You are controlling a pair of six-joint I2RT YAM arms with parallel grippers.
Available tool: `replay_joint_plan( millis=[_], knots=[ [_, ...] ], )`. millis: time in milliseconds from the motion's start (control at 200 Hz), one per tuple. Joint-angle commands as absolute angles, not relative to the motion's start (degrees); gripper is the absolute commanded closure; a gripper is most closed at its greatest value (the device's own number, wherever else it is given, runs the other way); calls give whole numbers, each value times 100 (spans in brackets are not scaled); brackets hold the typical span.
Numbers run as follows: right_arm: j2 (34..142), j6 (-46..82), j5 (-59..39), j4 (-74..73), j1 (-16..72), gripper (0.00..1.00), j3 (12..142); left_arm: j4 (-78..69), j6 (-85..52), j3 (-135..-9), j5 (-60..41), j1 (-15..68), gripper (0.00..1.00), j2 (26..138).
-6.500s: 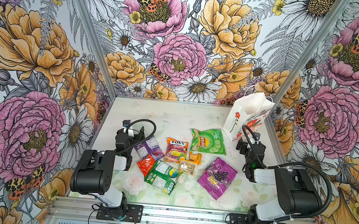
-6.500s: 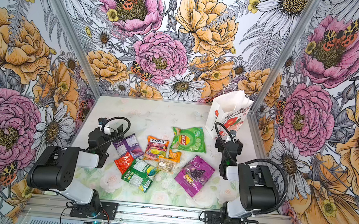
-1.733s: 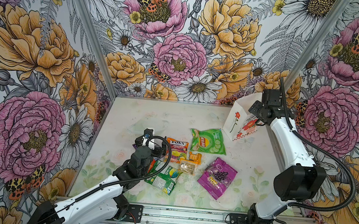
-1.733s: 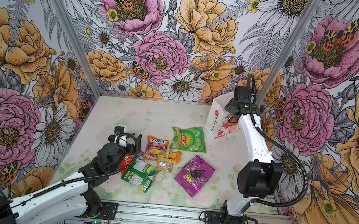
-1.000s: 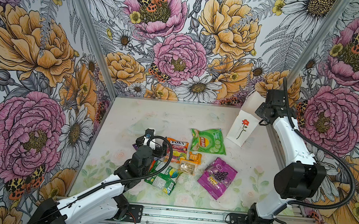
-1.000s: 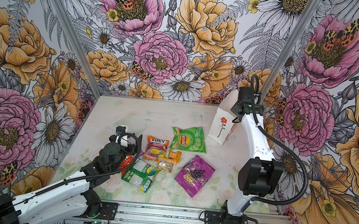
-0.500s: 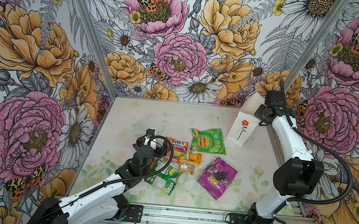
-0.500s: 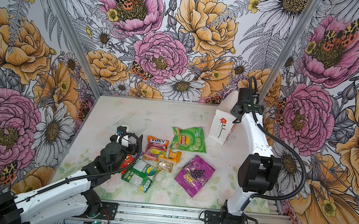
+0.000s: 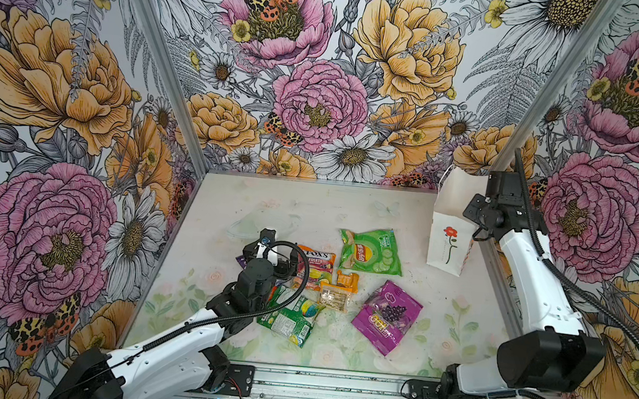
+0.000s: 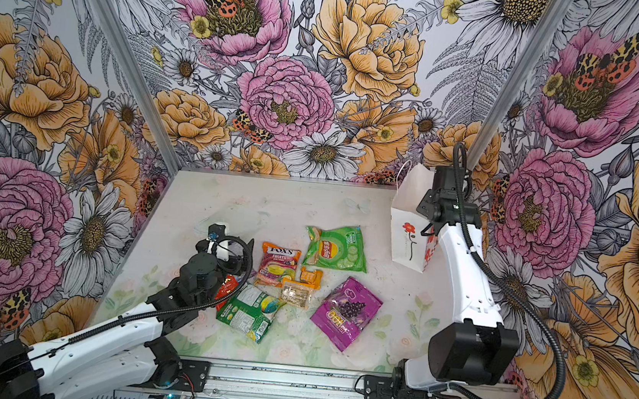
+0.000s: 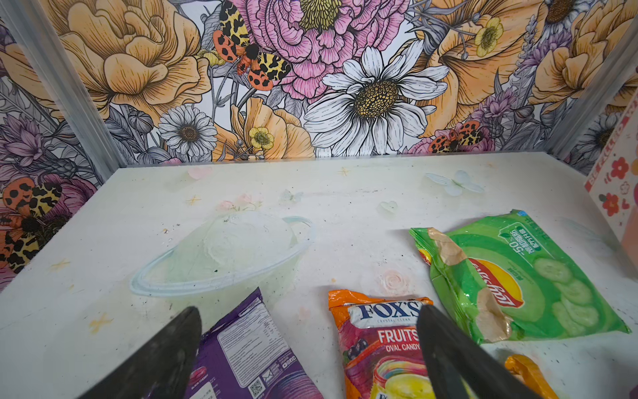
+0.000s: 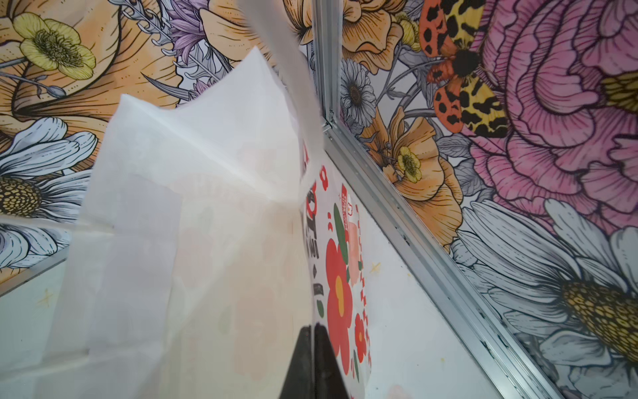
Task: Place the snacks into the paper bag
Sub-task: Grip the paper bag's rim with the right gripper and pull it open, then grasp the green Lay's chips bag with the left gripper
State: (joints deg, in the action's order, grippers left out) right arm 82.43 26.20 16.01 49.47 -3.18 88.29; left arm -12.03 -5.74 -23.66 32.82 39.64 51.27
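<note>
In both top views the white paper bag (image 9: 451, 237) stands upright at the far right corner of the tabletop (image 9: 309, 207), empty as far as can be seen, while all the snacks (image 9: 290, 315) lie in a loose, partly overlapping cluster at the middle, well apart from it. The right claw (image 9: 475, 216) sits at the bag's top rim and the left claw (image 9: 274, 260) hovers over the cluster's left edge. In the left wrist view the left claw's jaws are spread wide and hold nothing, above a purple packet (image 11: 248, 349) and the Fox's candy packet (image 11: 379, 345), with the green chips bag (image 11: 518, 286) beyond; closing here could catch two slippery packets or skid off the foil. In the right wrist view the right claw's jaws are pressed together, apparently pinching the bag's thin wall, so a pull could tear, crumple or tip the light bag, or narrow its mouth
</note>
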Motion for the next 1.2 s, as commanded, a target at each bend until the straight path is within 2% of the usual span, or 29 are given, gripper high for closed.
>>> replay_joint_plan(
  millis=[0,200,445,701,1071,1196],
  knots=[
    [7734,2541,1421,4928,-273,100,8379,-1403,-477,-2277,3415,3964,1,5150],
    [6954,2499,1085,5021,-221,100,7683,-1284,-719,-2404,3044,3746,1,5372],
    [6406,2452,1022,5124,-115,100,7080,-56,-2032,-3520,1617,3379,4,6118],
    [6147,2418,1028,5103,-103,100,6802,1454,-2693,-5605,681,3788,3,7854],
    [5618,2336,1062,5047,-81,100,6533,2910,-3125,-8360,545,4153,3,10676],
    [5562,2330,1023,4971,-86,100,6444,3182,-3215,-8932,526,4195,5,11270]
  ],
)
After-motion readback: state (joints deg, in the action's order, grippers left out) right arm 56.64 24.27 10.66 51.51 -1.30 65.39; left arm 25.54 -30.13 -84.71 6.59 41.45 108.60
